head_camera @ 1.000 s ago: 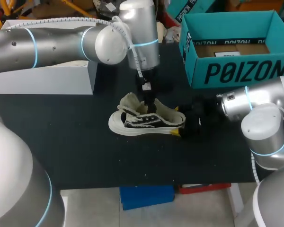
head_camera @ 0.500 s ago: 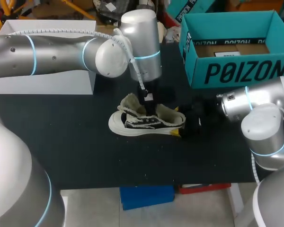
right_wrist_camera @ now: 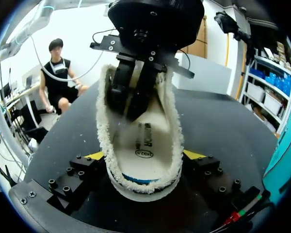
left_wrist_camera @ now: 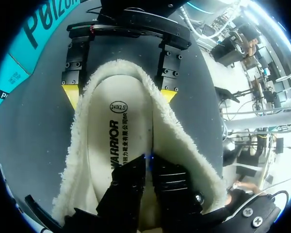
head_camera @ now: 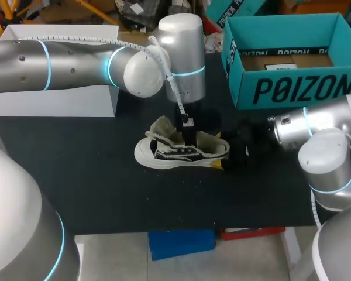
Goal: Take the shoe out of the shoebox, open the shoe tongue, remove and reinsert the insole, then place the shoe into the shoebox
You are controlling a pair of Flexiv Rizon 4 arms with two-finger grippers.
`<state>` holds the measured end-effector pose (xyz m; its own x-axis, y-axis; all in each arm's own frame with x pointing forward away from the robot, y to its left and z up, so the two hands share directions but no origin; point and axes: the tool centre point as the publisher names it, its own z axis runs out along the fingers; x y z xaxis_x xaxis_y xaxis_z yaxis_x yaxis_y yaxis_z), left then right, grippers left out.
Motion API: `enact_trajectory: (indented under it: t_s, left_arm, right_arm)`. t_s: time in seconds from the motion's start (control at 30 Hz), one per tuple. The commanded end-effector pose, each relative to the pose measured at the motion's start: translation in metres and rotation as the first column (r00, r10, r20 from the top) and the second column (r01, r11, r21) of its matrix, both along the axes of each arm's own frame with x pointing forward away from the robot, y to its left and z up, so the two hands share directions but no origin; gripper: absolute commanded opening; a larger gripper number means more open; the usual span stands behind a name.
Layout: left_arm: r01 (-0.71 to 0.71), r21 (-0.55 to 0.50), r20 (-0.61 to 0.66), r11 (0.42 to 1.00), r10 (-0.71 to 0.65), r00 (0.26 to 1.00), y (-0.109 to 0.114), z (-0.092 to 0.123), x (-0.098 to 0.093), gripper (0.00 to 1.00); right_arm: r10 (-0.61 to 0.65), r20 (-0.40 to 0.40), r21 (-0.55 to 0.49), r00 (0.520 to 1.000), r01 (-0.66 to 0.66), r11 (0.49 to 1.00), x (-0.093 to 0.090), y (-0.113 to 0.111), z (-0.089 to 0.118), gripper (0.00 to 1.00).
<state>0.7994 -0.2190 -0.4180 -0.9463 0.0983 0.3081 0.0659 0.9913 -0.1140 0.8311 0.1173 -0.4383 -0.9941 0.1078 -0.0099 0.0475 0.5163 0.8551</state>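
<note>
Shoe (head_camera: 181, 151): on table (head_camera: 76, 175).
Left gripper (left_wrist_camera: 146, 170): I see jaws together inside shoe, on insole (left_wrist_camera: 114, 141).
Right gripper (right_wrist_camera: 144, 155): clamped on shoe heel.

Lit evenly from overhead. Streaked with soft glare along the silver shell of the left arm (head_camera: 64, 61), ringed with blue glow at its joints. Dark across the black table (head_camera: 93, 187), pale and bright on the fleece of the shoe (head_camera: 175, 153). Blown out to white behind it in the right wrist view.
</note>
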Motion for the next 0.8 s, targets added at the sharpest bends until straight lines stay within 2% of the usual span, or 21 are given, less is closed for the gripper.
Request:
enact_trajectory:
  t_s: [0.03,0.07,0.17,0.6,0.8]
  left_arm:
    - [0.007,0.047,0.061,0.999,-0.009,0.998,-0.005,-0.004,-0.009,0.36]
    - [0.006,0.049,0.064,0.999,-0.009,0.998,-0.005,-0.004,-0.009,0.39]
    - [0.001,0.079,0.115,0.997,-0.01,0.993,-0.004,-0.005,-0.008,0.4]
    - [-0.09,0.134,0.299,0.987,0.047,0.953,0.009,-0.02,0.005,0.3]
    - [-0.12,0.137,0.403,0.983,0.055,0.913,0.011,-0.026,0.006,0.31]
  right_arm:
    - [-0.003,-0.001,0.0,1.0,0.003,1.0,0.002,0.001,0.001,0.0]
    - [-0.003,-0.001,0.0,1.0,0.003,1.0,0.002,0.001,0.001,0.0]
    - [-0.003,-0.001,0.0,1.0,0.003,1.0,0.002,0.001,0.001,0.0]
    - [-0.003,-0.001,0.0,1.0,0.003,1.0,0.002,0.001,0.001,0.0]
    - [-0.003,-0.001,0.0,1.0,0.003,1.0,0.002,0.001,0.001,0.0]
